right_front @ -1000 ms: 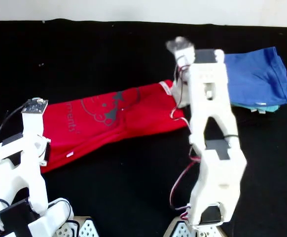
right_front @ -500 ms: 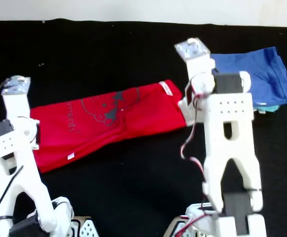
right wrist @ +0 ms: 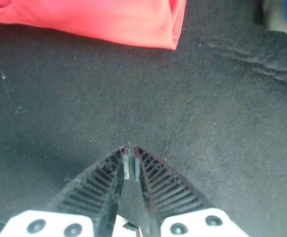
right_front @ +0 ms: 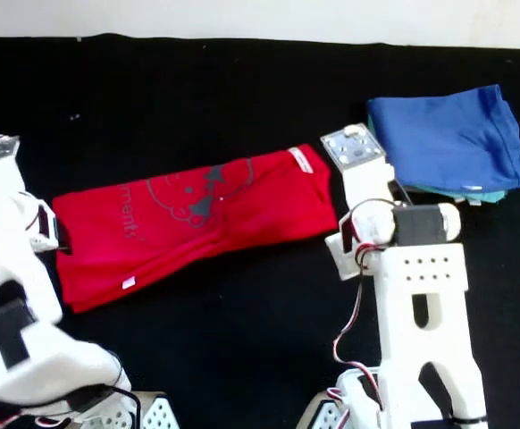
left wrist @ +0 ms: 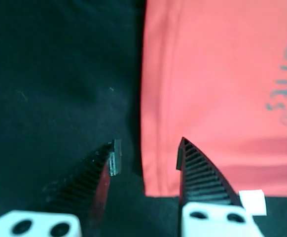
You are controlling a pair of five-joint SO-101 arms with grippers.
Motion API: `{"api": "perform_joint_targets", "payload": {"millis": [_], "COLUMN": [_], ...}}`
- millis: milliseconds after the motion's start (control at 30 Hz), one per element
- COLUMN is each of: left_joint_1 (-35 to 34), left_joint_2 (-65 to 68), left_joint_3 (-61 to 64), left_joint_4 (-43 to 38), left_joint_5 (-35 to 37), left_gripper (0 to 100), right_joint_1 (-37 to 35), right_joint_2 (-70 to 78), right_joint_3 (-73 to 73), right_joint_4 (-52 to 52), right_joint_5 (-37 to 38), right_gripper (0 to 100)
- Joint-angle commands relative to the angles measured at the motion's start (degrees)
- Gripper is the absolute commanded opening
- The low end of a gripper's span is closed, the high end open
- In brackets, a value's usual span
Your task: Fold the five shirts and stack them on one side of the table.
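Left gripper (left wrist: 147, 148): jaws apart, empty, straddling the side edge of the red shirt (left wrist: 222, 84) near its corner. Right gripper (right wrist: 131, 153): jaws all but together, empty, over bare black surface (right wrist: 217, 108). The shirt's other end lies ahead of them, not touching. Over the last second both grippers have drawn back from the shirt's ends, leaving it as a long folded band. Beyond the right jaws sits the blue shirt (right_front: 448, 134) pile. Lengthwise fold looks done; crosswise fold and stacking likely remain.
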State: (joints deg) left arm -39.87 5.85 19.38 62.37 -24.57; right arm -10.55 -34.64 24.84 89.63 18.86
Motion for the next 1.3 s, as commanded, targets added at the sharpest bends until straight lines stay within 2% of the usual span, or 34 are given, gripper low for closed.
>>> {"api": "perform_joint_targets", "payload": {"millis": [0, 167, 467, 567, 667, 733, 867, 1133, 1267], "left_joint_1": [-0.22, 3.38, 11.74, 13.32, 13.76, 13.58, 9.63, -8.57, -11.12], "left_joint_2": [7.34, 14.11, 15.16, 15.16, 15.25, 15.25, 15.08, 15.25, 15.25], "left_joint_3": [-5.05, -6.29, -6.11, -6.29, -6.29, -6.29, -7.25, -20.18, -27.65], "left_joint_4": [0.44, 2.11, 9.67, 11.08, 11.16, 11.34, 12.92, 13.89, 18.73], "left_joint_5": [0.26, 1.32, 7.03, 6.86, 6.77, 6.59, 2.20, -5.45, -5.89], "left_gripper": [20, 20, 19, 14, 1, 2, 1, 1, 1], "right_joint_1": [-0.48, -0.48, -0.48, -0.48, -0.48, -0.48, -0.57, -0.40, -0.40], "right_joint_2": [-2.15, -2.33, -2.42, -2.51, -3.03, -4.70, -8.31, -13.76, -16.48], "right_joint_3": [-0.04, -0.22, -0.31, -0.31, -1.45, -2.42, -1.27, 13.93, 24.48], "right_joint_4": [-0.40, -0.40, -0.13, -0.13, -0.04, -0.04, -0.22, -7.08, -13.58], "right_joint_5": [0.62, 0.62, 0.62, 0.62, 0.35, 0.26, 0.35, 0.44, 0.44], "right_gripper": [0.6, 0.6, 0.6, 0.6, 0.6, 0.6, 0.6, 0.6, 0.6]}}
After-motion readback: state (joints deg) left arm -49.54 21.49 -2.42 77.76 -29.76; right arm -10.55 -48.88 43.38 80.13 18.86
